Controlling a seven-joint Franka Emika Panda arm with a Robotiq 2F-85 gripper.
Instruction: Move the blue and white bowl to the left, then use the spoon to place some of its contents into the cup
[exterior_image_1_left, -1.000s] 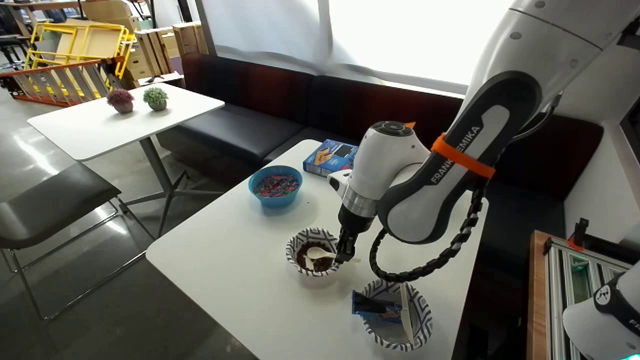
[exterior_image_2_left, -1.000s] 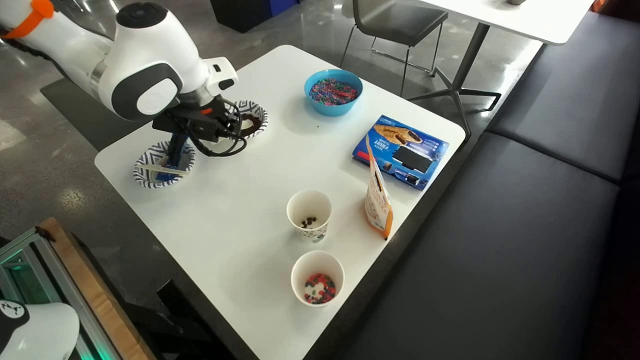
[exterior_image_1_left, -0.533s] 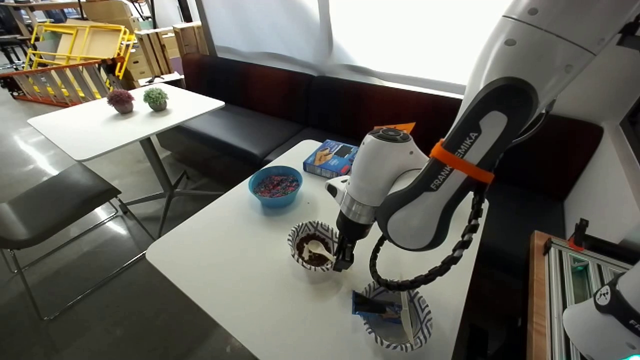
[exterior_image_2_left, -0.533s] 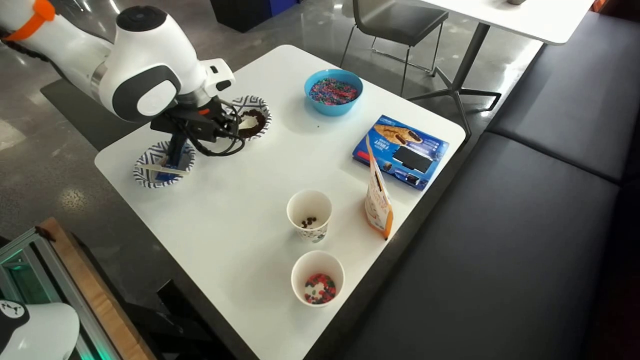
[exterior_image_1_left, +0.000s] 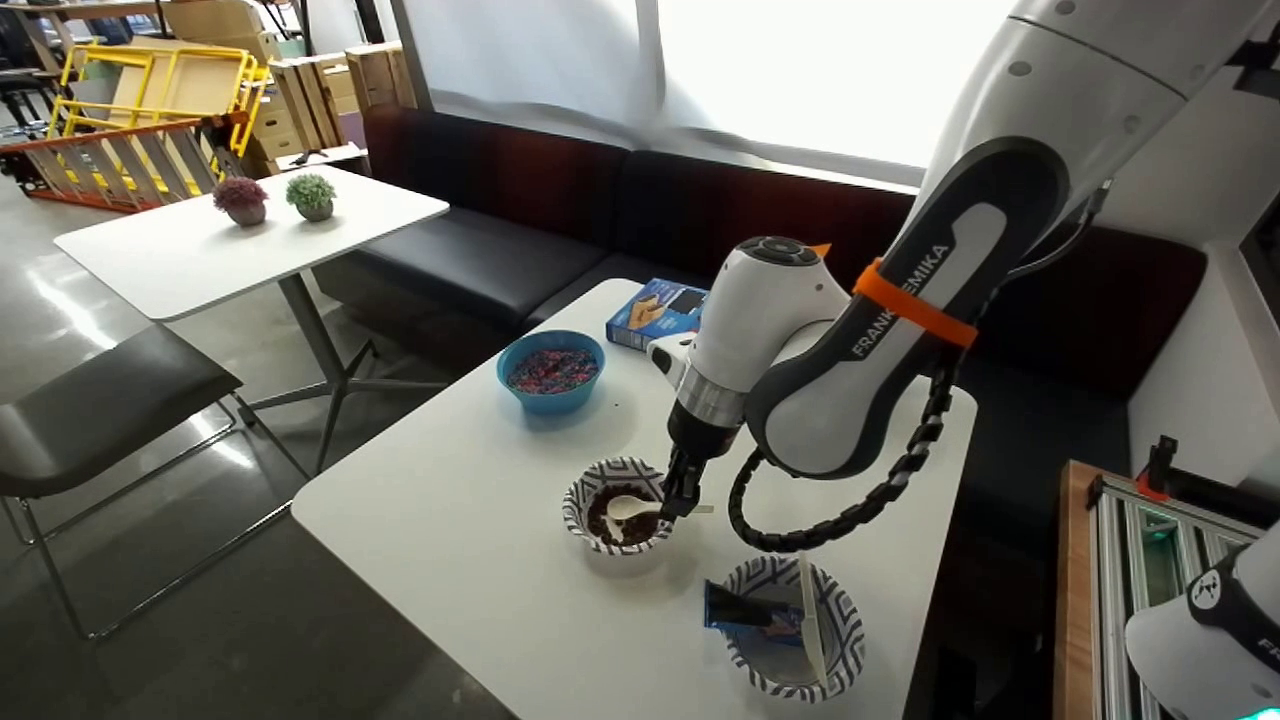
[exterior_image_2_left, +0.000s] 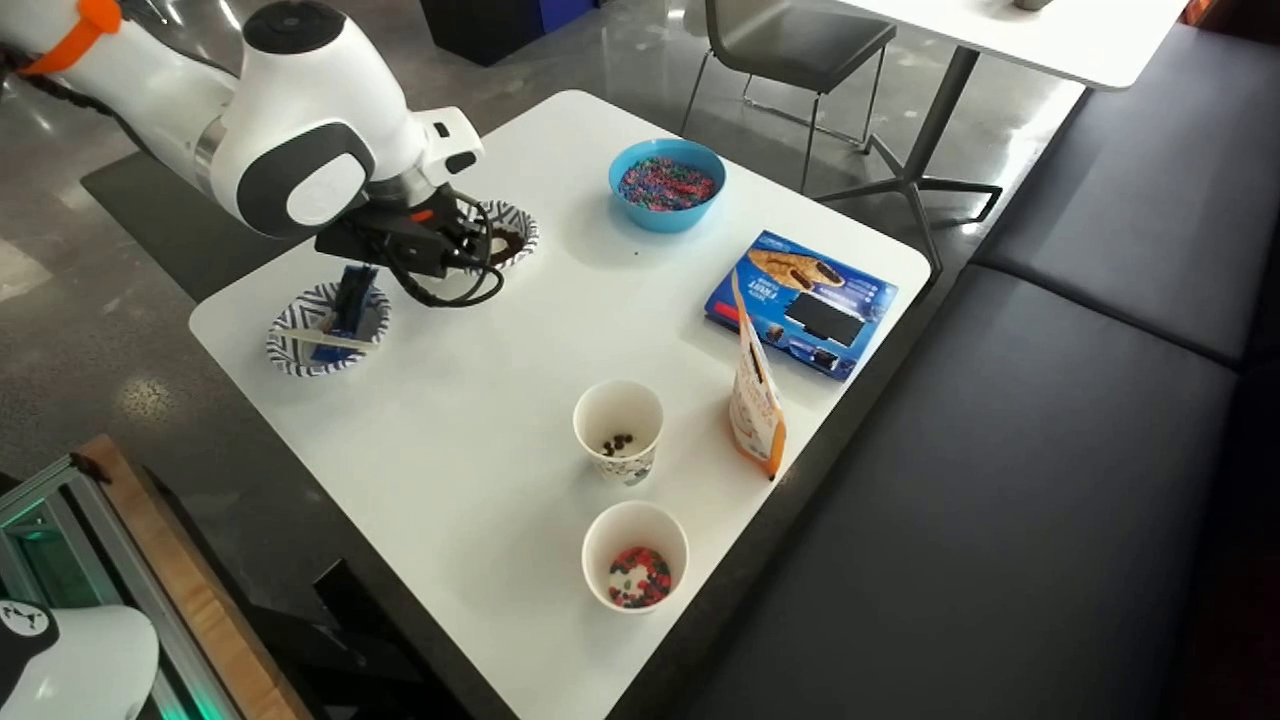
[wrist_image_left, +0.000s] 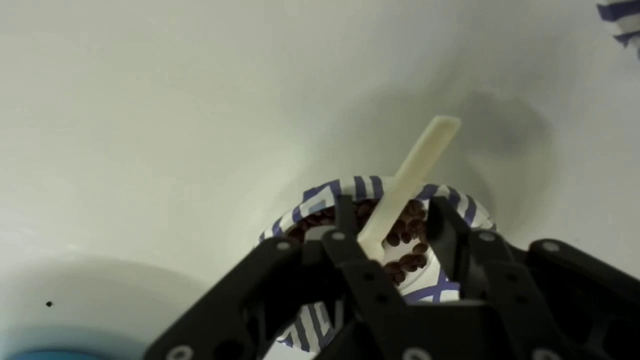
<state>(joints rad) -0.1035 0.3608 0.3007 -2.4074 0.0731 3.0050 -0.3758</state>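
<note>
The blue and white bowl (exterior_image_1_left: 580, 522) stands on the white table with dark brown beans inside. It also shows in the wrist view (wrist_image_left: 367, 186) and partly in an exterior view (exterior_image_2_left: 522, 225). The cream spoon (exterior_image_1_left: 632, 507) lies in the bowl, its handle (wrist_image_left: 420, 160) reaching over the rim. My gripper (wrist_image_left: 391, 206) is over the bowl's rim, fingers apart, with the spoon passing between them. It also shows in both exterior views (exterior_image_1_left: 680, 500) (exterior_image_2_left: 465, 255). Whether a finger touches bowl or spoon I cannot tell. Two cups (exterior_image_2_left: 620, 405) (exterior_image_2_left: 640, 525) stand across the table.
A larger striped dish (exterior_image_1_left: 850, 640) with a dark blue packet and pale utensil stands close to the gripper. A solid blue bowl (exterior_image_1_left: 548, 402) of colourful bits, a blue box (exterior_image_2_left: 800, 300) and an orange-white bag (exterior_image_2_left: 757, 405) are farther along the table.
The gripper has shifted slightly. Half a second ago the bowl looked shifted and tilted; now it sits a little left of its first place in an exterior view. The spoon handle swung and shows again past the gripper.
</note>
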